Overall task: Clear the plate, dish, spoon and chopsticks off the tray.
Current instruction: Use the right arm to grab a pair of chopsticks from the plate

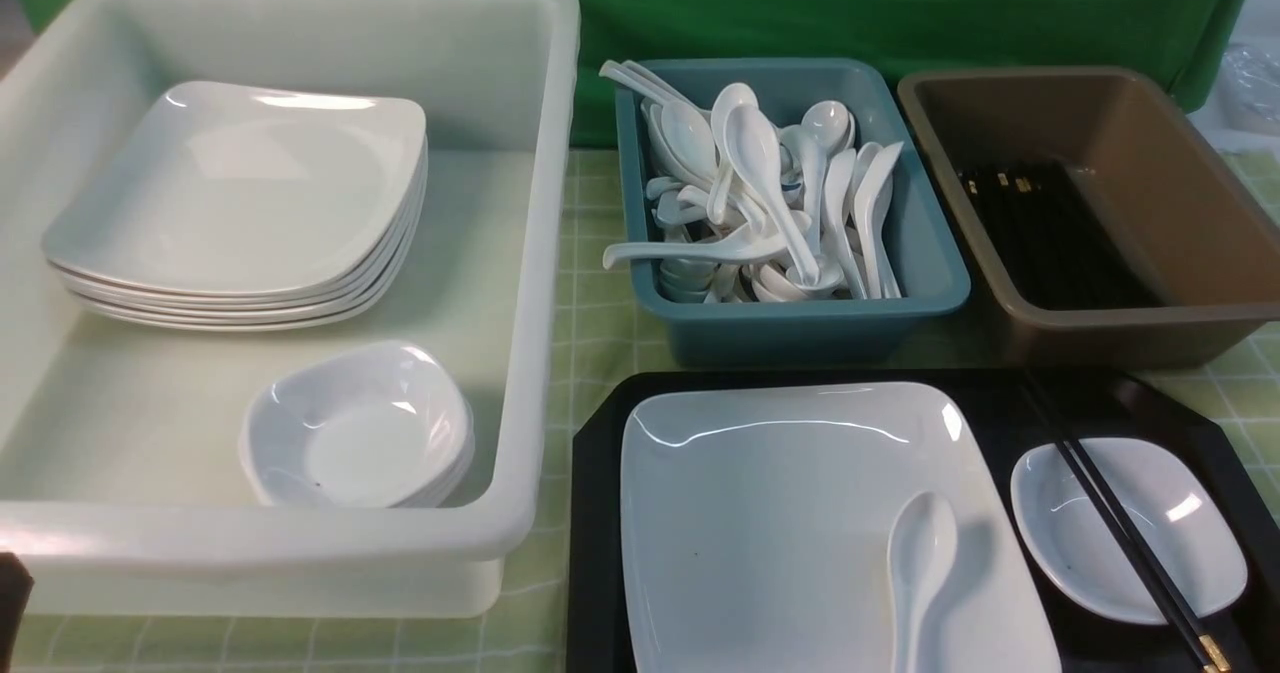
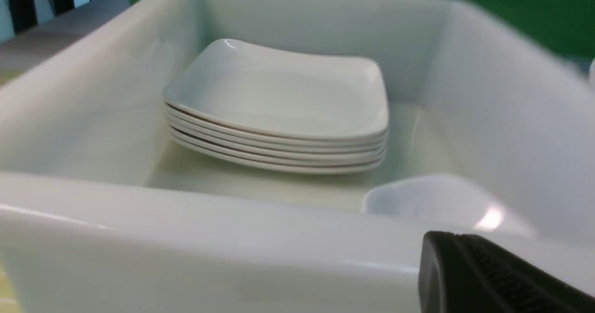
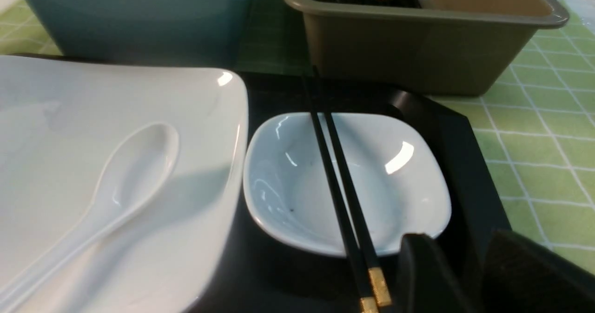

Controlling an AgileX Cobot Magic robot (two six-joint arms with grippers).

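chopsticks (image 1: 1124,528) across dish (image 1: 1190,543) (on tray (image 1: 597,513))

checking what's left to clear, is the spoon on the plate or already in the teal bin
On the plate. The spoon lies bowl-up on the plate, itself on the tray; the teal bin holds other spoons.

left end effector (image 2: 469,276): matte blk plastic, rounded edge, fine ribbed grip pad (image 2: 511,283). right end effector (image 3: 465,271): two blk fingers (image 3: 425,280) w/ rounded tips, dull sheen.
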